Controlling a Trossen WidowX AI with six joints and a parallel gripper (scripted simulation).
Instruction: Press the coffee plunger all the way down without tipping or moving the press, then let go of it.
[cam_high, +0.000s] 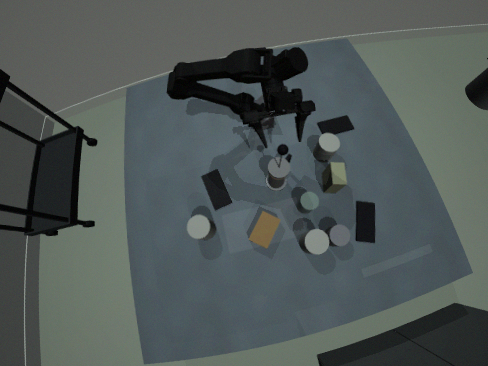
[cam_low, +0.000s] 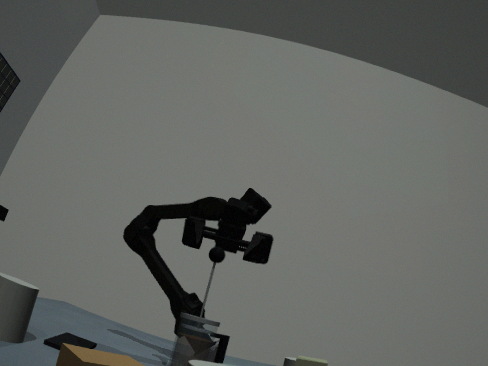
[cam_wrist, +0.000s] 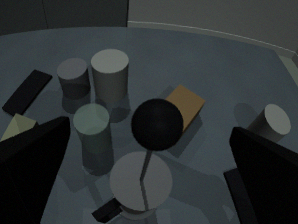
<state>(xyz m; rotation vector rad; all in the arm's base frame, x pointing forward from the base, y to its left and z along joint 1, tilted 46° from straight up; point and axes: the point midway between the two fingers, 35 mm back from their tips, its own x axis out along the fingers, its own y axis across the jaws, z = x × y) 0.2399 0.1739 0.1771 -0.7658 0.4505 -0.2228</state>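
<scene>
1. Gripper (cam_high: 280, 134) position, as I read it from the top view: it hangs over the blue mat (cam_high: 165, 280), just behind the coffee press (cam_high: 277, 175), with the two fingers pointing toward the press.
2. Plunger knob (cam_high: 282, 149) in the top view sits between and slightly ahead of the fingertips, apart from both.
3. From the exterior view I get the height, which the top view does not give: the knob (cam_low: 217, 254) stands raised on its thin rod (cam_low: 209, 287), just under the gripper (cam_low: 227, 240), well above the press (cam_low: 197, 332).
4. The exterior view does not let me tell whether the knob touches the gripper body.
5. The wrist view gives me the layout around the press: the knob (cam_wrist: 157, 124) is centred between the two dark fingers, above the lid (cam_wrist: 141, 183).
6. Behind the press in the wrist view I see a pale green cylinder (cam_wrist: 92, 129), a white cylinder (cam_wrist: 109, 72), a grey cylinder (cam_wrist: 73, 76) and an orange box (cam_wrist: 186, 104).
7. Jaws: spread to nearly their full width, holding nothing. Clear gaps show on both sides of the knob.
8. The press stands upright on the mat near its middle.
</scene>
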